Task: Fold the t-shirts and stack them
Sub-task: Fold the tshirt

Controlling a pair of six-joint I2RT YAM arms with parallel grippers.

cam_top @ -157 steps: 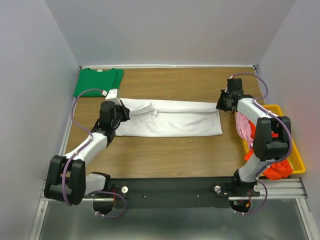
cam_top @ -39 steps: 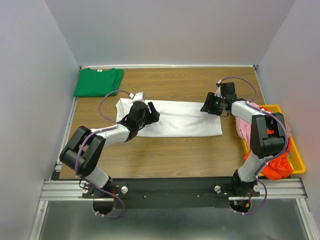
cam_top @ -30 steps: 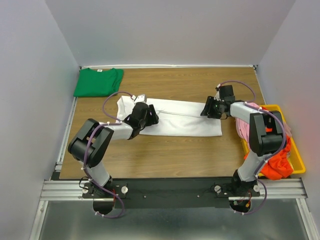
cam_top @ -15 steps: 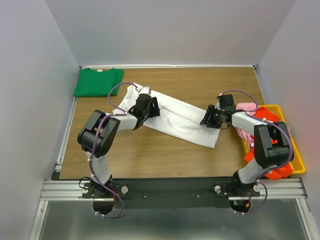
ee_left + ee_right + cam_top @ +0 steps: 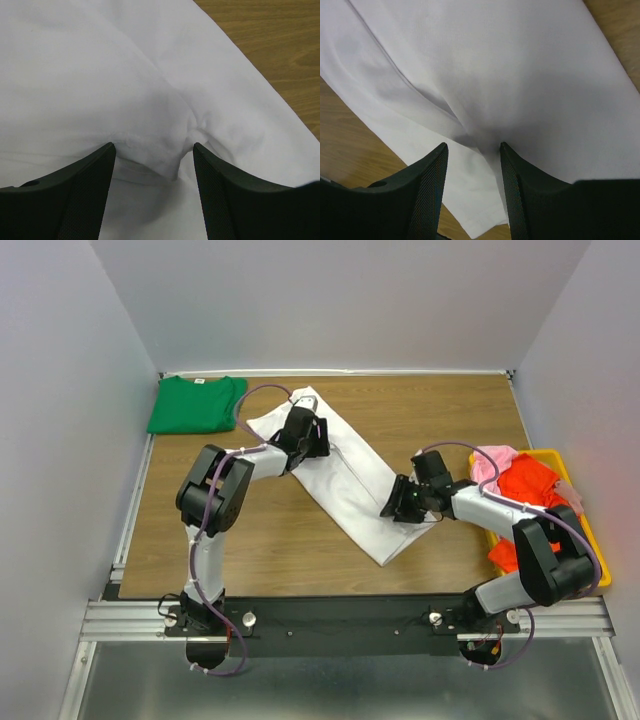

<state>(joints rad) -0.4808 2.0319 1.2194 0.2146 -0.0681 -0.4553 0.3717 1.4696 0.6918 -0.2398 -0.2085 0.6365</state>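
Observation:
A white t-shirt (image 5: pixel 352 486), folded into a long strip, lies diagonally on the wooden table (image 5: pixel 440 410), far left to near right. My left gripper (image 5: pixel 320 438) sits on its far end. In the left wrist view the jaws (image 5: pixel 154 147) stand fairly wide with a pucker of white cloth (image 5: pixel 125 75) gathered between them. My right gripper (image 5: pixel 393 508) sits on the strip's near right edge. The right wrist view shows its jaws (image 5: pixel 472 146) part open on either side of a raised fold of the cloth (image 5: pixel 520 65). A folded green t-shirt (image 5: pixel 197 403) lies at the far left corner.
A yellow bin (image 5: pixel 598 570) stands at the table's right edge, holding crumpled pink (image 5: pixel 487 464) and orange-red (image 5: pixel 528 483) t-shirts. Grey walls close in the left, back and right sides. The arms' black base rail (image 5: pixel 340 620) runs along the near edge.
The white t-shirt has swung from lying across the table to a diagonal. My left gripper carried its end farther back; my right gripper drew the other end nearer and leftward.

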